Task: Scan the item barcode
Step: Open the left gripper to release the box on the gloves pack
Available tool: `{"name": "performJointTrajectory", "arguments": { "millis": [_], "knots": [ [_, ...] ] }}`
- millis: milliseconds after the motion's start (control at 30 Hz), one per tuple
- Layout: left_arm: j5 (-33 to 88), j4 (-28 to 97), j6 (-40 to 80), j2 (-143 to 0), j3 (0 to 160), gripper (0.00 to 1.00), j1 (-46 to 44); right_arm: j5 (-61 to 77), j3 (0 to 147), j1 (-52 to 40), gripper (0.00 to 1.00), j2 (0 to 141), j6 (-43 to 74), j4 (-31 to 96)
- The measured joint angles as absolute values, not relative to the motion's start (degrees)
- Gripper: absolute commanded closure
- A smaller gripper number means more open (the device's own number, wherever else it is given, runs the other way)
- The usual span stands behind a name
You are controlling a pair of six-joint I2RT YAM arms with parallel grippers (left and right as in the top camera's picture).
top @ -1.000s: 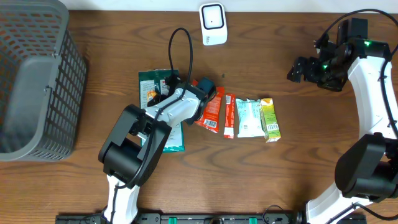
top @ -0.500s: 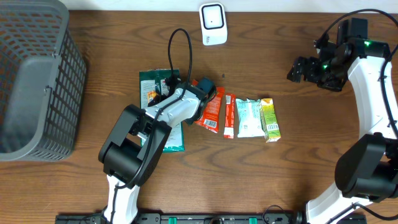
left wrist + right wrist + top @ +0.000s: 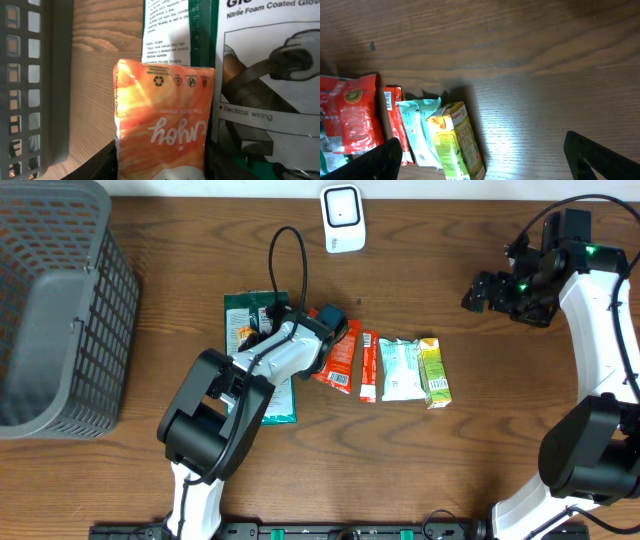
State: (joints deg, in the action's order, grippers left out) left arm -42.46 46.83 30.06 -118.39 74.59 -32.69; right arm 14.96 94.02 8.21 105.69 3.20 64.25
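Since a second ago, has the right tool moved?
No. Overhead, the right tool keeps its spot relative to the white scanner.

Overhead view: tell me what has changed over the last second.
Nothing visibly changed. The left gripper is at the orange packet as before, the right gripper is open off to the side as before, and the other packets, the scanner and the basket lie where they were.
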Motion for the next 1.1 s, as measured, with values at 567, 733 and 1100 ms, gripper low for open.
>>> {"name": "performJointTrajectory", "arguments": {
  "millis": [567,733,1100],
  "knots": [
    [-38.37,46.13,29.95,-112.97,74.59,0.4,-32.69,14.94,94.02,8.21,0.01,105.69,3.2,64.25],
    [-36.29,45.41,29.95,-110.34,74.61,0.37,-32.69,14.94,94.02,8.21,0.01,105.69,3.2,64.25],
    [-26.52,44.53,26.68,-107.09,75.31,0.35,-26.02,14.96,94.02,8.21,0.01,105.69,3.2,64.25]
  ]
}}
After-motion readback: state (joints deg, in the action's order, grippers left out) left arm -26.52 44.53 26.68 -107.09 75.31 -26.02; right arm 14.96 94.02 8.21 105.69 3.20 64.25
